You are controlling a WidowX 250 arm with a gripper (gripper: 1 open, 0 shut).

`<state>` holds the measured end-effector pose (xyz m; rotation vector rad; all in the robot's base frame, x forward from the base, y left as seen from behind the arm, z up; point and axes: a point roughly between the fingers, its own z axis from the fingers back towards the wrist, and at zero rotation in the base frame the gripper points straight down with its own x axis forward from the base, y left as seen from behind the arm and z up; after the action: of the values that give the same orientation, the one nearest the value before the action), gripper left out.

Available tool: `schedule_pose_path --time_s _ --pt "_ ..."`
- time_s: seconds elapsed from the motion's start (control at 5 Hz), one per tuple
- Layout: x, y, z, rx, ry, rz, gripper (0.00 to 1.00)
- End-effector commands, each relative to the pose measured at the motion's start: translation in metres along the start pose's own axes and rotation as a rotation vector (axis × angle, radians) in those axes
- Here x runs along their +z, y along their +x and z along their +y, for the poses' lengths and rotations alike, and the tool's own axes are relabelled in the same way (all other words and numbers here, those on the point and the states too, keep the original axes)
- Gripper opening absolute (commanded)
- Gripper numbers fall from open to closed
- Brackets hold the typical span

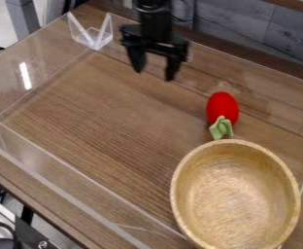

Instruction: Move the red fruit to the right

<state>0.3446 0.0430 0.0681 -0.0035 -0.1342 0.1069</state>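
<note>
- The worktop (102, 126) is a wood-grain surface with brown streaks, and it fills most of the view.
- A clear plastic wall (38, 53) runs around the worktop as a low, see-through tray edge, catching light at the far left corner.
- A wooden bowl (236, 199) sits at the near right, round, pale and empty, with a thick rim.
- The end effector (155, 60) hangs at the far side of the worktop, dark, with its two fingers spread apart and pointing down; nothing is between them.
- The red fruit (221, 107) lies on the worktop toward the right side, just beyond the far rim of the bowl and well apart from the end effector.
- The fruit is small, matte and bright red, oval in shape, far smaller than the bowl.
- Its green leafy stem (220, 127) sits at the near end, pointing toward the bowl and nearly touching its rim.
</note>
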Motion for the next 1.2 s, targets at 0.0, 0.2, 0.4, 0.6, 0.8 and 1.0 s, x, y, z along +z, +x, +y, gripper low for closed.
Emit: schedule_pose_path --time_s 0.0,0.2,0.4,0.6,0.8,1.0 --pt "0.023 0.008 -0.014 -0.004 -0.009 -0.071 1.00" --pt "0.025 0.005 -0.031 -0.038 -0.023 -0.068 1.00" --pt "0.026 0.002 -0.044 -0.077 -0.034 -0.063 1.00" --pt "0.021 0.007 -0.061 -0.086 -0.039 -0.053 1.00" --pt "0.019 0.010 -0.081 -0.090 -0.043 -0.051 1.00" --pt "0.016 0.013 -0.101 -0.090 -0.046 -0.047 1.00"
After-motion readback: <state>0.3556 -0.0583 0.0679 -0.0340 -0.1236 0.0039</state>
